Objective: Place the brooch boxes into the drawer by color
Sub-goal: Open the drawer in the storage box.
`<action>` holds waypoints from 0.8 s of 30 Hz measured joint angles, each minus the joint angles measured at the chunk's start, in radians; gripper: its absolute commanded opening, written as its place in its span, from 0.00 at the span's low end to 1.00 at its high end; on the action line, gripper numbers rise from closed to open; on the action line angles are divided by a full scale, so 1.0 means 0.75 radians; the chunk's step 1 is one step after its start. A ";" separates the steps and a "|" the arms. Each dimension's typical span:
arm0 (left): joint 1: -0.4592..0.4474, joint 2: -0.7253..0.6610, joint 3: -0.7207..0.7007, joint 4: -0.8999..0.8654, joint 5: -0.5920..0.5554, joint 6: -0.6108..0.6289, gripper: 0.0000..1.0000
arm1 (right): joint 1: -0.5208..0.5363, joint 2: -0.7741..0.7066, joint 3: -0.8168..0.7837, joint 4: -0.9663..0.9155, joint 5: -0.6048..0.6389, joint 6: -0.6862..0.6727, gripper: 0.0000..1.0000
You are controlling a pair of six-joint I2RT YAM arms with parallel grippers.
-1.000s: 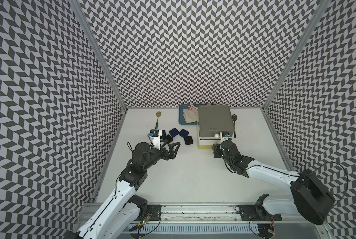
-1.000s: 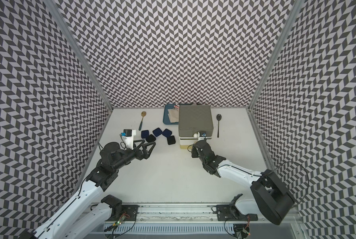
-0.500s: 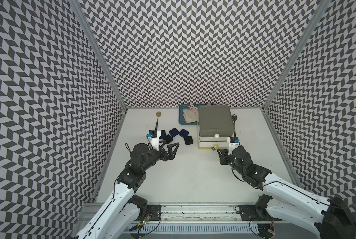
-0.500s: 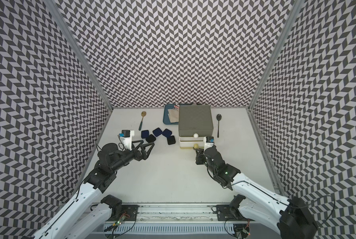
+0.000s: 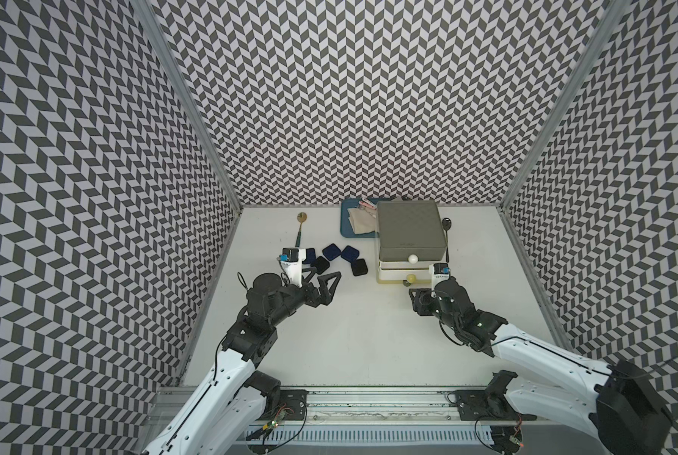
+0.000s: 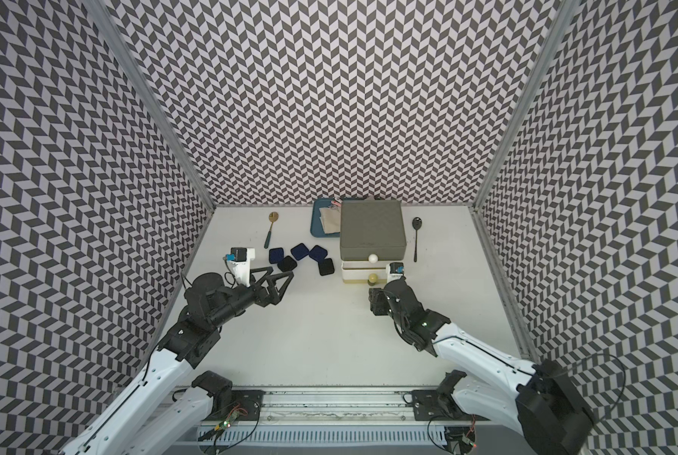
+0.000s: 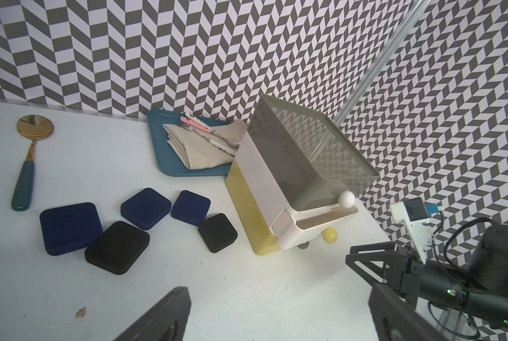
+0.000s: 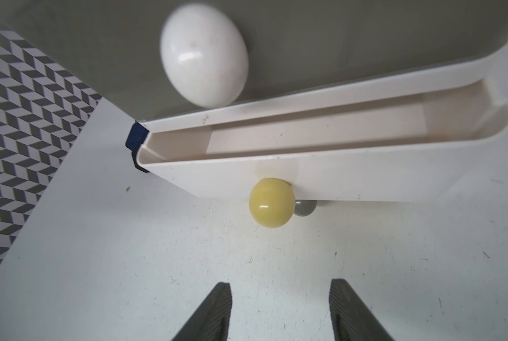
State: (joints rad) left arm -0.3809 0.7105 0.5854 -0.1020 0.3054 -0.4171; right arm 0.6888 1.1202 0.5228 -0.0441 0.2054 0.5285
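ok so the brooch boxes (image 7: 145,208) I can make out are five, three navy and two black, no red one in sight. They all lie flat on the worktop (image 5: 369,338) in a loose bunch just left of the drawer chest (image 5: 410,232), well apart from the right arm (image 5: 459,315) and right in front of the left arm (image 5: 274,303), so that's clearly the nearer one. The left jaws are spread wide with nothing in them, and the closest black box (image 5: 321,263) sits just past their tips. The boxes are near enough square, so no real long axis, just corners turned every which way. The right jaws are parted and empty too, lined up on the yellow knob (image 8: 271,202) of the white drawer (image 8: 335,177), which pokes out only a sliver. Its slot runs side to side across the front and faces the arms, and I reckon it needs pulling out further before a box goes in
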 measured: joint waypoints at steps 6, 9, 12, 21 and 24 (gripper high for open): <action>0.000 -0.001 0.000 -0.006 -0.001 0.002 1.00 | 0.000 0.139 0.083 0.013 0.026 -0.033 0.55; 0.000 0.000 0.000 -0.007 -0.001 0.003 1.00 | 0.000 0.171 0.106 0.029 0.049 -0.054 0.55; 0.000 0.003 0.000 -0.007 -0.001 0.006 1.00 | 0.000 0.210 0.143 0.034 0.067 -0.077 0.55; 0.002 0.015 0.000 -0.006 0.000 0.007 1.00 | -0.004 0.289 0.190 0.065 0.095 -0.113 0.54; 0.003 0.016 0.000 -0.007 -0.001 0.007 1.00 | -0.006 0.314 0.199 0.071 0.101 -0.122 0.54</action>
State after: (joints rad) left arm -0.3790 0.7227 0.5854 -0.1070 0.3050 -0.4122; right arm 0.6842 1.3556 0.6724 0.0090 0.2810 0.4370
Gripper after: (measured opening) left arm 0.995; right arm 0.540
